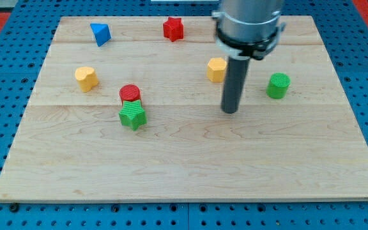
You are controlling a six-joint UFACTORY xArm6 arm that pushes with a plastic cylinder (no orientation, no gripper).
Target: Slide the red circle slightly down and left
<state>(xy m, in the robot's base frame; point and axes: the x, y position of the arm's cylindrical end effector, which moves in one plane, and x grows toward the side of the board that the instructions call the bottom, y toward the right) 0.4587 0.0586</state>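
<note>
The red circle (130,94) lies left of the board's middle, touching the green star (133,115) just below it. My tip (229,111) stands on the board well to the right of the red circle, below the yellow hexagon (216,69) and to the left of the green circle (278,85). The tip touches no block.
A blue triangle (99,33) and a red star (173,29) lie near the board's top edge. A yellow block (86,78) sits at the left. The wooden board (190,166) rests on a blue pegboard surface.
</note>
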